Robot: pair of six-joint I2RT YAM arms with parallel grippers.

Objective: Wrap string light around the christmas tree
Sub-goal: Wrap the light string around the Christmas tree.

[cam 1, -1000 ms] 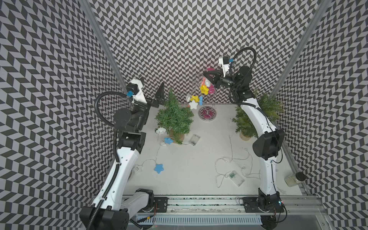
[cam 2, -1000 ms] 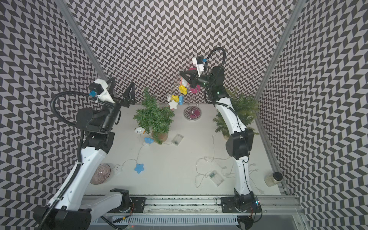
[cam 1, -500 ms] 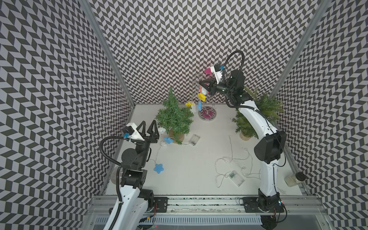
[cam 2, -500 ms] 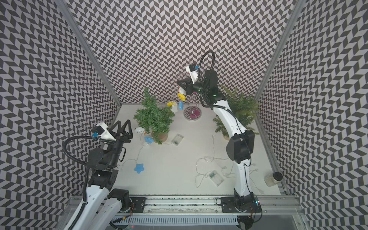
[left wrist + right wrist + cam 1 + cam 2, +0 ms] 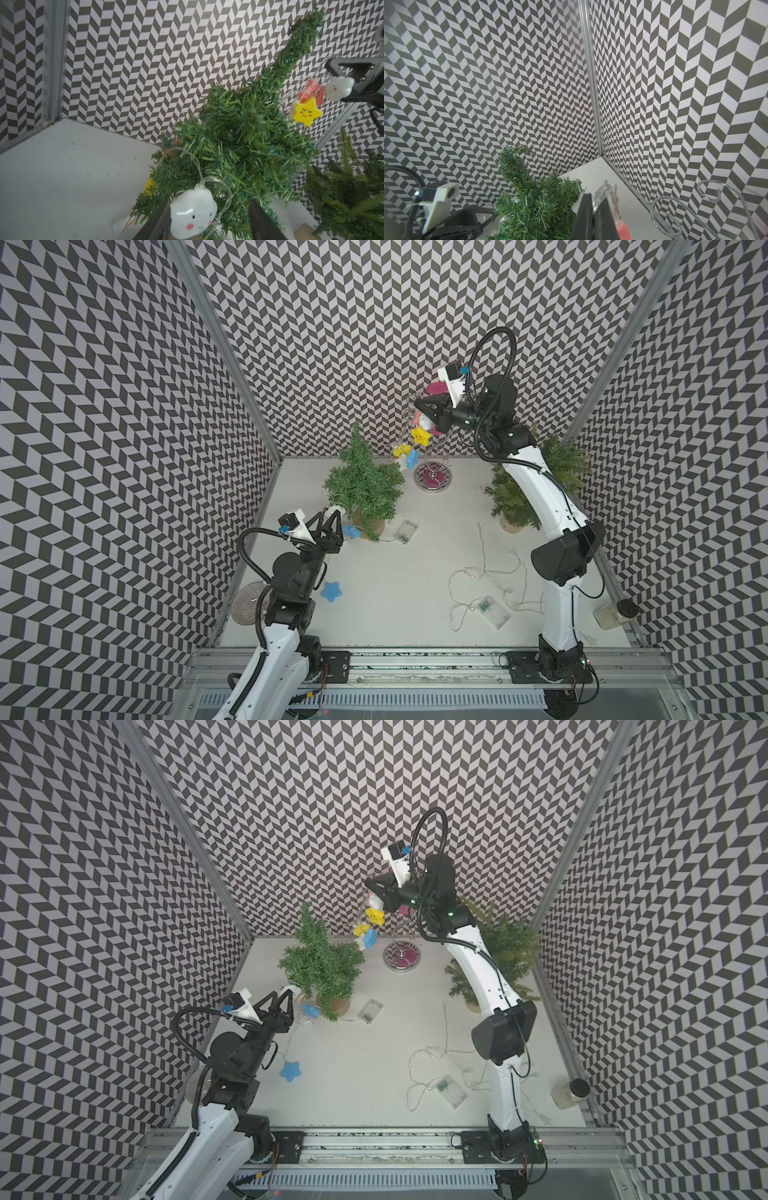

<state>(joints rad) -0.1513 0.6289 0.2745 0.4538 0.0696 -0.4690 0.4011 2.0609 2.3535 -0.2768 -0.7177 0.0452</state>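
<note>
The christmas tree (image 5: pixel 363 485) (image 5: pixel 320 965) stands in a wooden base at the back left of the table. The string light (image 5: pixel 419 435) hangs as yellow and blue stars from my right gripper (image 5: pixel 417 404) (image 5: pixel 593 197), which is shut on its clear wire, high beside the treetop. The string runs down round the tree to a blue star (image 5: pixel 331 591) and a battery box (image 5: pixel 405 531) on the table. My left gripper (image 5: pixel 328 517) (image 5: pixel 207 220) is at the tree's left side, about halfway up, open, with a white cloud lamp (image 5: pixel 193 214) between its fingers, resting against one.
A spiral wire stand (image 5: pixel 432 481) is just right of the tree, under my right gripper. A second tree (image 5: pixel 540 485) stands at the back right. Another thin light string with its box (image 5: pixel 492 610) lies front right, with a jar (image 5: pixel 615 614) by the right wall. A round disc (image 5: pixel 247 608) lies front left.
My left arm has dropped from beside the treetop to about halfway up the tree and its jaws have narrowed around the cloud lamp. My right gripper has shifted slightly, still holding the string.
</note>
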